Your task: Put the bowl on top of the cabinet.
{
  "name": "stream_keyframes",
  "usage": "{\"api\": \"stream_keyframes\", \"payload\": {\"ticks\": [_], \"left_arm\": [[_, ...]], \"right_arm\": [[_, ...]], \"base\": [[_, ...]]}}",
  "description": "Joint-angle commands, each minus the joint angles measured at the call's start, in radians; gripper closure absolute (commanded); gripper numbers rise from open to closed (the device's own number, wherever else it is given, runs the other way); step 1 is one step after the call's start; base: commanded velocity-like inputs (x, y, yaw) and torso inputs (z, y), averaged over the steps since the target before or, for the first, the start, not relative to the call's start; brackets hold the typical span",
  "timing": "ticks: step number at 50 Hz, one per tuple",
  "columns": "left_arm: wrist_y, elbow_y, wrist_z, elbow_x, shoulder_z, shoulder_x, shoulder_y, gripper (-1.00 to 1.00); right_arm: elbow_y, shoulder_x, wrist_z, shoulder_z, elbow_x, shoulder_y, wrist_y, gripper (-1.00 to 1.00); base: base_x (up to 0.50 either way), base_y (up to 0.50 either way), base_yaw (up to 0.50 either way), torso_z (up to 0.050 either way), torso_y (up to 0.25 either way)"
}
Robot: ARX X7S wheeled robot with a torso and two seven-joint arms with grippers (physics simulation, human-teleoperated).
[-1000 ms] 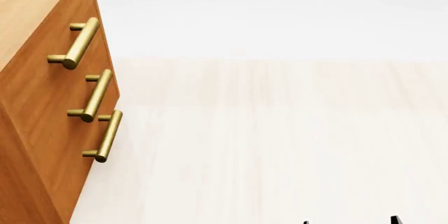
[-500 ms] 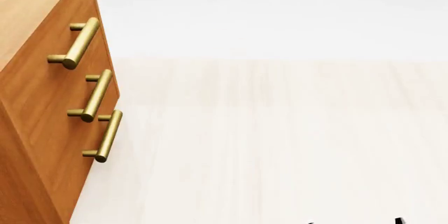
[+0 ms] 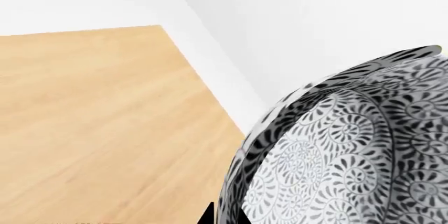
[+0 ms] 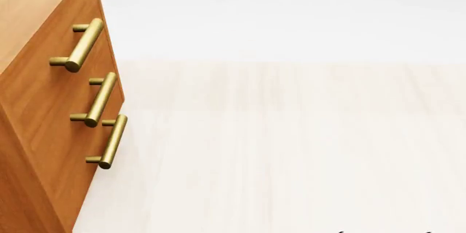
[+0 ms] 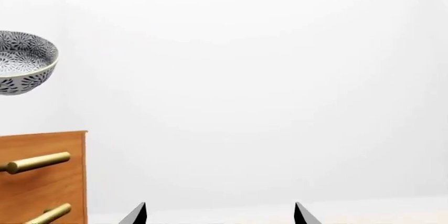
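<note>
The bowl (image 3: 350,150), white with a dense grey-black floral pattern, fills the near side of the left wrist view. My left gripper (image 3: 224,217) is shut on its rim, one dark fingertip outside the wall and one inside. Under it lies the cabinet's flat orange-brown top (image 3: 91,119). In the right wrist view the bowl (image 5: 21,61) hangs upright in the air, a clear gap above the cabinet (image 5: 42,182). My right gripper (image 5: 220,213) stands open and empty, away from the cabinet. The head view shows the cabinet (image 4: 43,113) at the left, without the bowl.
Brass bar handles (image 4: 86,45) stick out from the cabinet's drawer fronts toward the pale wood floor (image 4: 291,151). A white wall (image 3: 315,19) runs along the far edge of the cabinet top.
In the head view the right gripper's fingertips have sunk almost out of the bottom edge and shifted slightly right. The cabinet has not moved.
</note>
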Motion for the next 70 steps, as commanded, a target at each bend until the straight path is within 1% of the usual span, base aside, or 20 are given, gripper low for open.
{"api": "stream_keyframes", "payload": {"ticks": [1, 10, 13, 16, 22, 33, 37, 40, 41, 46, 48, 53, 58, 61, 70], "left_arm": [[0.072, -0.066, -0.006, 0.171, -0.158, 0.015, -0.029, 1.00], [0.071, -0.066, -0.002, 0.261, -0.243, 0.018, -0.037, 1.00], [0.078, -0.066, -0.001, 0.282, -0.263, 0.018, -0.036, 1.00], [0.119, -0.064, -0.019, 0.306, -0.277, 0.018, -0.033, 1.00], [0.116, -0.065, -0.013, 0.325, -0.308, 0.016, -0.021, 1.00], [0.179, -0.057, -0.079, 0.372, -0.341, 0.024, -0.011, 1.00], [0.148, 0.024, -0.107, 0.368, -0.347, 0.040, 0.017, 1.00], [0.097, 0.169, -0.148, 0.359, -0.355, 0.069, 0.066, 1.00], [0.082, 0.187, -0.150, 0.358, -0.354, 0.072, 0.072, 1.00], [0.090, 0.165, -0.162, 0.364, -0.352, 0.067, 0.065, 1.00], [0.095, 0.113, -0.187, 0.371, -0.353, 0.055, 0.048, 1.00], [0.139, -0.044, -0.200, 0.383, -0.353, 0.023, -0.006, 1.00], [0.092, -0.042, -0.238, 0.391, -0.351, 0.024, -0.023, 1.00], [0.063, -0.064, -0.211, 0.394, -0.353, 0.023, -0.032, 1.00], [0.065, -0.063, -0.212, 0.417, -0.374, 0.019, -0.034, 1.00]], "right_arm": [[0.016, -0.004, -0.005, 0.000, 0.006, -0.002, -0.013, -1.00], [0.013, -0.003, -0.007, 0.001, 0.006, -0.006, -0.016, -1.00], [0.014, -0.004, -0.006, 0.000, 0.005, -0.005, -0.016, -1.00], [0.013, -0.003, -0.007, 0.000, 0.004, -0.004, -0.014, -1.00], [0.013, -0.002, -0.006, 0.001, 0.004, -0.005, -0.014, -1.00], [0.016, -0.002, -0.007, 0.002, 0.005, -0.006, -0.017, -1.00], [0.017, -0.003, -0.009, 0.000, 0.005, -0.004, -0.017, -1.00], [0.016, -0.003, -0.009, 0.000, 0.003, -0.005, -0.017, -1.00], [0.017, -0.003, -0.009, 0.000, 0.004, -0.004, -0.017, -1.00], [0.018, -0.003, -0.010, 0.000, 0.006, -0.006, -0.019, -1.00], [0.017, -0.003, -0.009, 0.000, 0.004, -0.006, -0.018, -1.00], [0.021, -0.004, -0.012, -0.002, 0.006, -0.004, -0.019, -1.00], [0.025, -0.005, -0.016, -0.005, 0.008, -0.001, -0.020, -1.00], [0.027, -0.006, -0.017, -0.005, 0.011, -0.001, -0.023, -1.00], [0.034, -0.008, -0.019, -0.005, 0.011, 0.001, -0.025, -1.00]], "base": [[0.00, 0.00, 0.00, 0.000, 0.000], [0.00, 0.00, 0.00, 0.000, 0.000], [0.00, 0.00, 0.00, 0.000, 0.000], [0.00, 0.00, 0.00, 0.000, 0.003], [0.00, 0.00, 0.00, 0.000, 0.000], [0.00, 0.00, 0.00, 0.000, 0.000], [0.00, 0.00, 0.00, 0.000, 0.000], [0.00, 0.00, 0.00, 0.000, 0.003], [0.00, 0.00, 0.00, 0.000, 0.000], [0.00, 0.00, 0.00, 0.002, 0.000], [0.00, 0.00, 0.00, 0.000, 0.000], [0.00, 0.00, 0.00, 0.000, 0.000], [0.00, 0.00, 0.00, 0.000, 0.000], [0.00, 0.00, 0.00, 0.000, 0.000], [0.00, 0.00, 0.00, 0.000, 0.001]]}}
